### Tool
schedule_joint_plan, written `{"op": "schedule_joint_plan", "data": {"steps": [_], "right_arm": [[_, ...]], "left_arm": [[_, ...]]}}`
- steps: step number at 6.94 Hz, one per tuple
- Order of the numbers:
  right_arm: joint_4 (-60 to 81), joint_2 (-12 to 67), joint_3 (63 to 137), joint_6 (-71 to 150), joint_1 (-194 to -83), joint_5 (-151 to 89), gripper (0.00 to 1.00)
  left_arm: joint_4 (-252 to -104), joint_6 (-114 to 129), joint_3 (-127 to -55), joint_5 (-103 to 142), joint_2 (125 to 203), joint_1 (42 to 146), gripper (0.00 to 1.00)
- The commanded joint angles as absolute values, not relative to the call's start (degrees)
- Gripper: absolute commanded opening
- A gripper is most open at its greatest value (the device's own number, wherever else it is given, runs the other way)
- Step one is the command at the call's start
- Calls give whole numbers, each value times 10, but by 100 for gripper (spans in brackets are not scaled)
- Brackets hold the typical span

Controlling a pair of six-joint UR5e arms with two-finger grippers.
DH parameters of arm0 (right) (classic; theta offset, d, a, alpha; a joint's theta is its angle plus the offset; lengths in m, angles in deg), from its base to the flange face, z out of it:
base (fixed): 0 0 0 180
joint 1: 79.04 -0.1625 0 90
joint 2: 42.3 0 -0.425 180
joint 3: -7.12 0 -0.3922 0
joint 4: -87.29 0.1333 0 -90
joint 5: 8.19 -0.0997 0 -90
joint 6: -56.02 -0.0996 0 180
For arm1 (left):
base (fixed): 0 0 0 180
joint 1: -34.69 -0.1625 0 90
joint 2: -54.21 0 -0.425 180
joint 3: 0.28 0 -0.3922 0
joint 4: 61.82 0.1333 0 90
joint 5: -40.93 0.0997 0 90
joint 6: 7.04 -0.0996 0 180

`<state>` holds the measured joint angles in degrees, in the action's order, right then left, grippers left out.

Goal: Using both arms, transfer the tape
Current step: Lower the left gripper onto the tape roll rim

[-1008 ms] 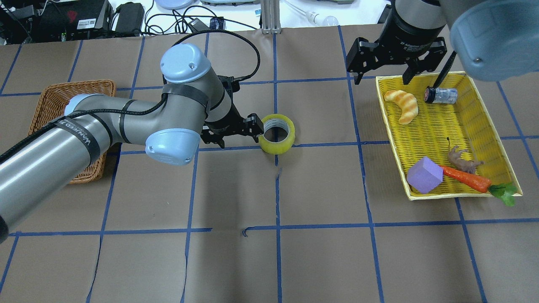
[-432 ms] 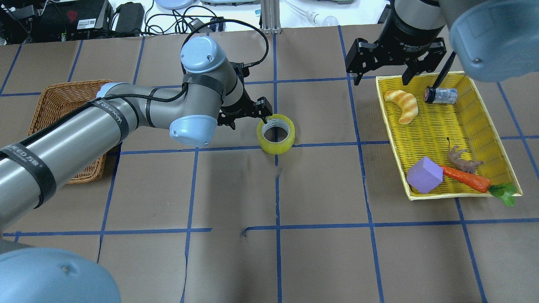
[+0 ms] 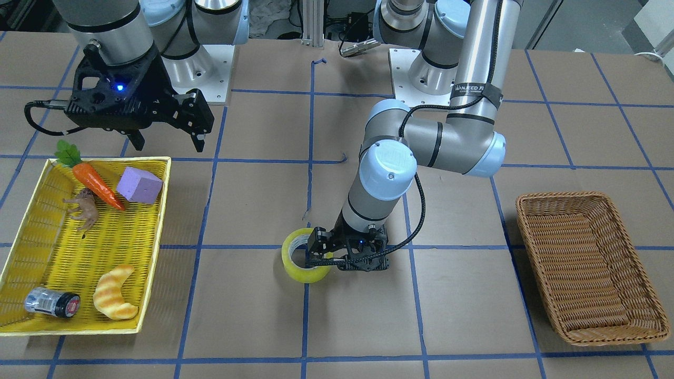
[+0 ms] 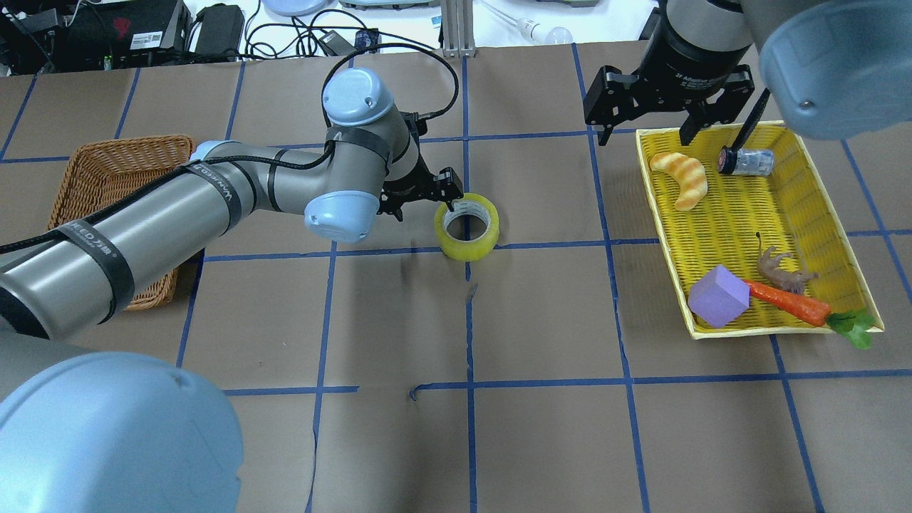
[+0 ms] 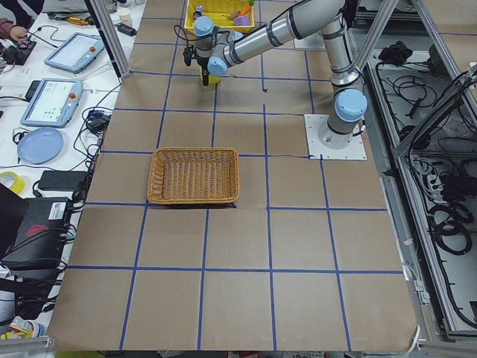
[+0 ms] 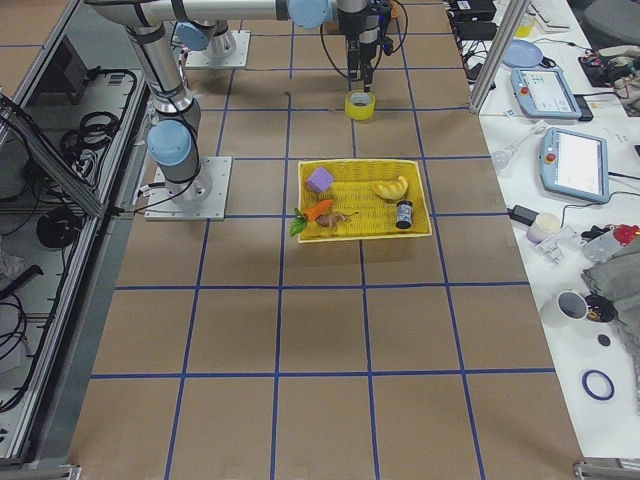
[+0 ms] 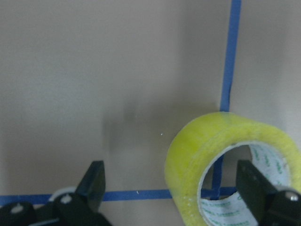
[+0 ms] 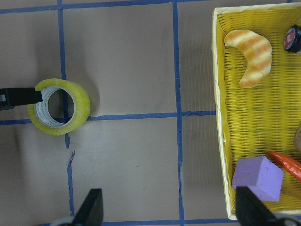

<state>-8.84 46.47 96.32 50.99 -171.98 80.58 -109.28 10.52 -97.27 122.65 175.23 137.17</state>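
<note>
Inside yellow tray point(image 4: 741, 228): carrot point(image 4: 787, 300), croissant point(image 4: 682, 178), jar point(image 4: 746, 161); tape point(image 4: 463, 248) outside.

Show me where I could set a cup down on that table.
Bare paper lies between the tape and the yellow tray, and in the wide stretch on the robot's side of the tape. The wicker basket is empty. Crowded: the cluttered tray, with the right gripper by its corner, and the tape, whose rim the left gripper straddles.

Glossy yellow-green tape point(image 4: 467, 248) lies flat, its hole facing up.
</note>
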Motion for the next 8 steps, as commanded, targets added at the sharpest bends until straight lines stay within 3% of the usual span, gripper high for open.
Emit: {"op": "schedule_joint_plan", "data": {"steps": [1, 2, 4, 5, 8], "right_arm": [[-87, 465, 963, 510, -1720, 806, 100], [-87, 465, 964, 510, -1719, 806, 100], [-87, 465, 964, 510, -1720, 806, 100], [-88, 465, 964, 510, -1720, 806, 100], [-87, 465, 964, 510, -1720, 807, 100]], "left_arm": [[-1091, 108, -1001, 1222, 1763, 1373, 98], [-1091, 125, -1006, 1221, 1762, 1373, 85], [-1099, 133, -1002, 1222, 1750, 1373, 19], [-1110, 132, -1002, 1224, 1744, 1373, 0], [-1127, 127, -1002, 1227, 1728, 1368, 0]]}}
